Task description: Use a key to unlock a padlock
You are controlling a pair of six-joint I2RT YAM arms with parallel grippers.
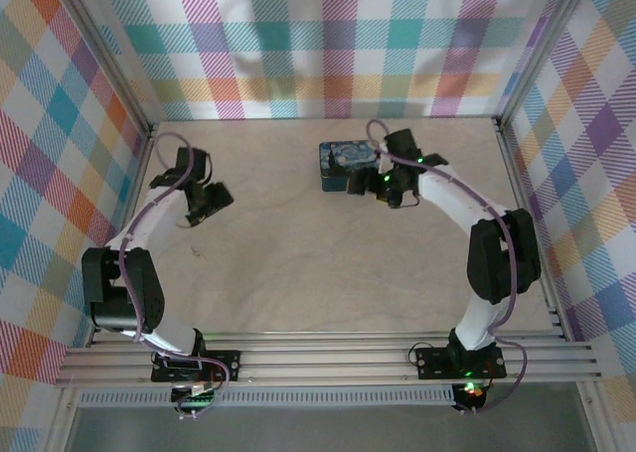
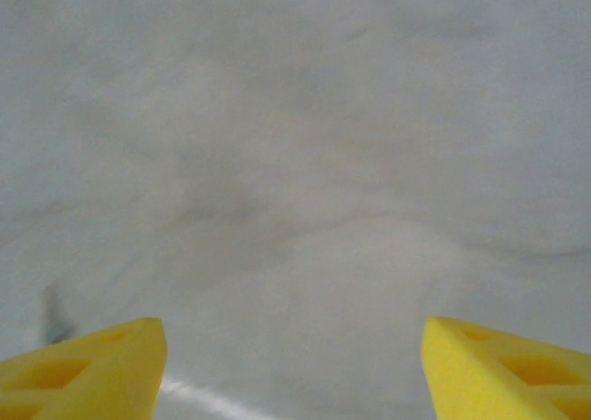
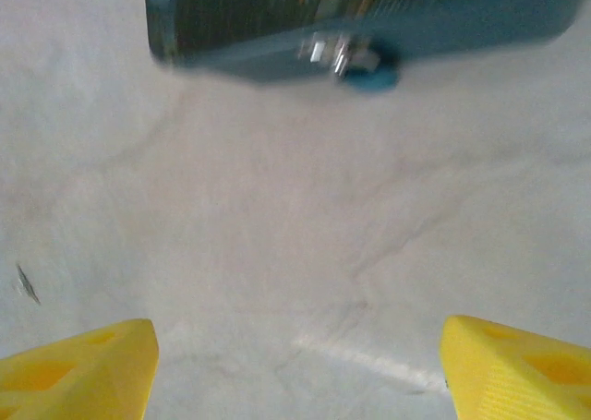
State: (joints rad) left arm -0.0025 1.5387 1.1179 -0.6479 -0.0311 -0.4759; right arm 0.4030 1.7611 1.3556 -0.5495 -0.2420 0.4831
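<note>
Tight beside the night-sky tin lies the blue padlock, open counter on its near side. Left end effector and right end effector both gape wide, empty. Tin print too blurred to read.

A pale tabletop sits inside checked walls. A dark blue-green tin lies flat toward 1 o'clock. The right tool hangs at the tin's 5 o'clock corner, and its arm bends back to a base at 5 o'clock. The left tool is at 9 o'clock, over bare tabletop and well apart from the tin.
</note>
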